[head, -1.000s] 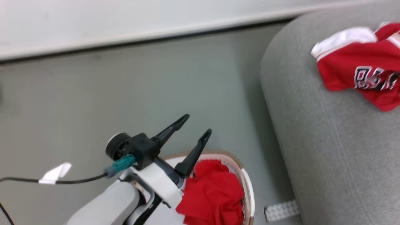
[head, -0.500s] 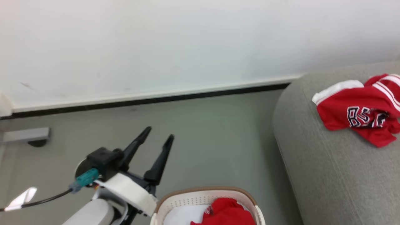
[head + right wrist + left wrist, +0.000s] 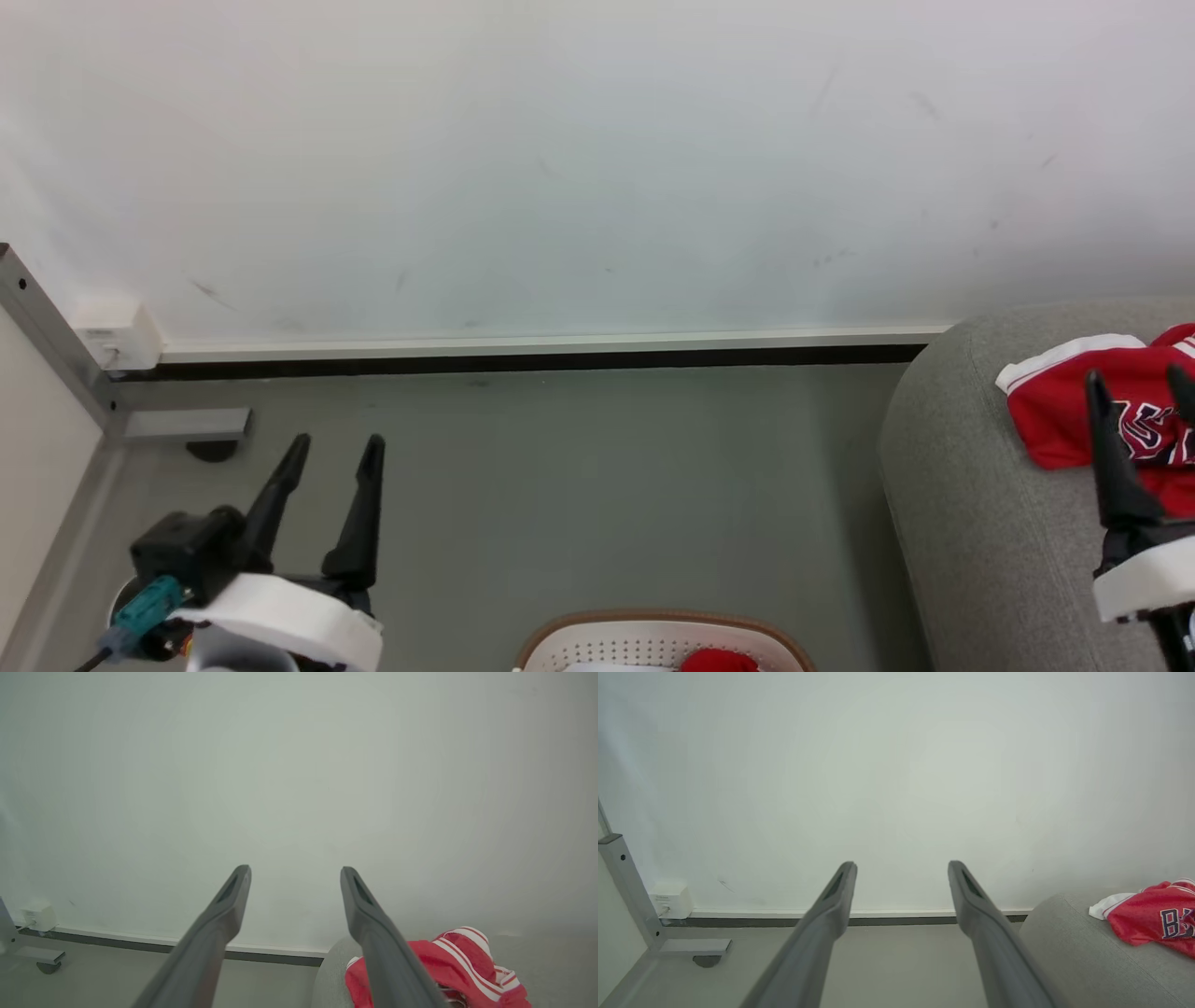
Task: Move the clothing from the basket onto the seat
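My left gripper point(image 3: 337, 441) hangs over the grey floor point(image 3: 607, 485), off to the left of the basket point(image 3: 653, 623). Its two dark fingers are spread well apart and have hold of nothing. Through the gap, in my left wrist view, I see the white wall point(image 3: 896, 788).

My right gripper point(image 3: 1134, 375) is up by the seat point(image 3: 971, 523), fingers pointing toward the wall. They too stand wide apart and empty. In the head view they cross in front of the red jersey point(image 3: 1055, 420); I cannot tell from these views how high above the cushion they hang, though they seem clear of the cloth.

The red jersey lies crumpled on the seat near its rounded far-left corner, white trim turned up at the corner side, dark lettering partly showing.

The basket stands on the floor near the seat's left edge, apart from it. Its brown rim and perforated white wall show at the bottom of my head view, and a small patch of red garment point(image 3: 719, 661) lies inside it.
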Tool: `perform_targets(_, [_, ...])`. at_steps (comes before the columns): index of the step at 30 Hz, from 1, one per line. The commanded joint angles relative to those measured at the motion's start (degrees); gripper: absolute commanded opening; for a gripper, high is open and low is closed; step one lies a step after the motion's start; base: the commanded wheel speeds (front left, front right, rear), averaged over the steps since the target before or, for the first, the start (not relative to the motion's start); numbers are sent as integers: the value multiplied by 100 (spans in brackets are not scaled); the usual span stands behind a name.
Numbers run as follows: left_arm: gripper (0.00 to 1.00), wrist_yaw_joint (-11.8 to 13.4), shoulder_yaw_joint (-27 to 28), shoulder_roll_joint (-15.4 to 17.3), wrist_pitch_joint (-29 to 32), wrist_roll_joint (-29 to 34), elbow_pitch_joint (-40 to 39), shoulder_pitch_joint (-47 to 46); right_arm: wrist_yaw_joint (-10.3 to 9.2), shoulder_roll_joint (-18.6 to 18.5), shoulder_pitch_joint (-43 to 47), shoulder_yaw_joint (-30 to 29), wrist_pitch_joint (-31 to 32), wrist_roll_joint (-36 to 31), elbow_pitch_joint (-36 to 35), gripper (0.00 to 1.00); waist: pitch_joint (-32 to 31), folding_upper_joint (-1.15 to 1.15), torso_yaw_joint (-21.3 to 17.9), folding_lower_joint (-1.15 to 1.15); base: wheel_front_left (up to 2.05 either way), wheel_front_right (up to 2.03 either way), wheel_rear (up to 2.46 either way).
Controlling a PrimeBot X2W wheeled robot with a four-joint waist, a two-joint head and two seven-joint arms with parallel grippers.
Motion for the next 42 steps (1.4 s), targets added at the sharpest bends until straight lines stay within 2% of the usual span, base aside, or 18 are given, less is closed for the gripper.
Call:
perform_targets(1, [100,36,157,-70,-1,66,-29,176,-13,119,203,-35,-84,-85,-120,100,-8,0,15,1,0,0,0])
perform_targets(7, [100,-94,1016,-544,-2,414,-79,912,-13,804,875,-52,-539,-160,-339,100,-9,0,-22,1,0,0,0])
perform_targets(14, [100,-536,1647,-1226,-3,1125,75,1489,-13,1198,1371,-1,-1027,-169,-90,100,-18,0,51,1,0,0,0])
perform_targets(17, [100,-908,1837,-1545,-3,1241,152,1608,-13,1262,1488,151,-1156,-276,20,100,-4,0,67,1,0,0,0])
perform_targets(19, [100,-1072,1997,-1658,-3,1390,269,1645,-13,1316,1541,222,-1207,-337,96,100,5,0,59,1,0,0,0])
perform_targets(27, [100,-1574,2474,-2109,-3,1810,557,1546,-13,1436,1307,370,-1285,-485,232,100,69,0,-14,1,0,0,0])
perform_targets(33, [100,-1816,2689,-2327,-3,2101,686,1497,-13,1467,1233,380,-1307,-502,250,100,87,0,-22,1,0,0,0])
perform_targets(42, [100,-1999,2896,-2494,-4,2321,783,1451,-13,1490,1193,419,-1306,-516,293,100,101,0,-35,1,0,0,0])
